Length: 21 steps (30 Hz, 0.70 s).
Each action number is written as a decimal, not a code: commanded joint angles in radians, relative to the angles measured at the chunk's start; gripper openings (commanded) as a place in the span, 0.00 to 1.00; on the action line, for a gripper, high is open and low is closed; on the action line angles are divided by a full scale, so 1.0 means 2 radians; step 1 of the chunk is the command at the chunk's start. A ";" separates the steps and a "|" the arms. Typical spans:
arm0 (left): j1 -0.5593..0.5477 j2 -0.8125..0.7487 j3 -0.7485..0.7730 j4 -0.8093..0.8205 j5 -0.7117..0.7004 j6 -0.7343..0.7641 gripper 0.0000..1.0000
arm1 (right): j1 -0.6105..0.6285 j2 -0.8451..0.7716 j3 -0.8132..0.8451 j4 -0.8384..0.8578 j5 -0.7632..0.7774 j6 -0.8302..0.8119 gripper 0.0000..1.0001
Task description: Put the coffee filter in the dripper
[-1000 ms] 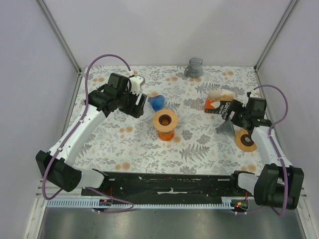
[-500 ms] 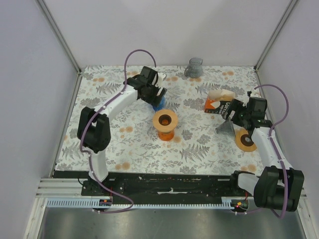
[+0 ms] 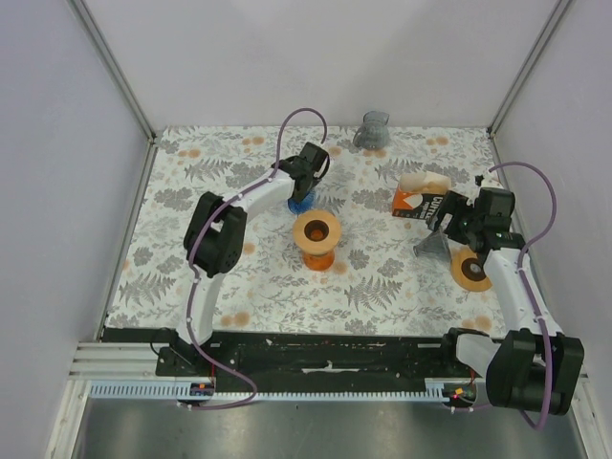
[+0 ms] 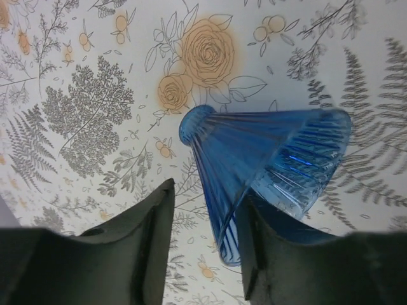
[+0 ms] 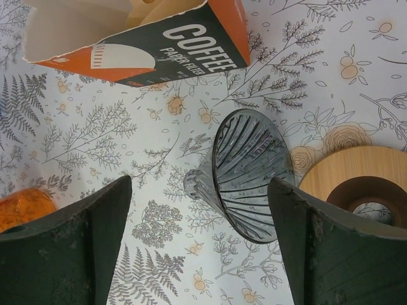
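Reaching farther, left jaws narrowed, loosely astride blue dripper (image 4: 273, 152); right jaws wide.

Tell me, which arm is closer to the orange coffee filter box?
Right. The right end effector, open, sits just on the near side of the coffee filter box, above a grey dripper. The left end effector is farther off across the table, straddling the blue dripper.

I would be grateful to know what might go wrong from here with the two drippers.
1. The left gripper straddles one thin, slanted wall of the blue dripper, which lies on its side; it may slip or roll when clamped.
2. The right gripper hangs open over the grey dripper, also on its side beside the wooden ring; closing could push it against the ring.
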 commanded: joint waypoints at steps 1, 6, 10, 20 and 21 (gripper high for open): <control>0.003 0.011 0.028 0.010 -0.051 0.031 0.37 | -0.001 -0.016 0.026 -0.010 -0.012 -0.009 0.94; 0.006 -0.021 0.036 -0.001 -0.041 0.023 0.02 | -0.001 -0.029 0.043 -0.028 -0.029 -0.017 0.93; 0.018 -0.067 0.067 -0.040 0.011 -0.009 0.02 | -0.001 -0.047 0.069 -0.052 -0.043 -0.036 0.91; 0.054 -0.187 0.151 -0.177 0.227 -0.127 0.02 | 0.145 -0.016 0.209 -0.116 -0.029 -0.041 0.82; 0.054 -0.196 0.148 -0.184 0.245 -0.147 0.02 | 0.177 -0.004 0.232 -0.117 -0.017 -0.038 0.82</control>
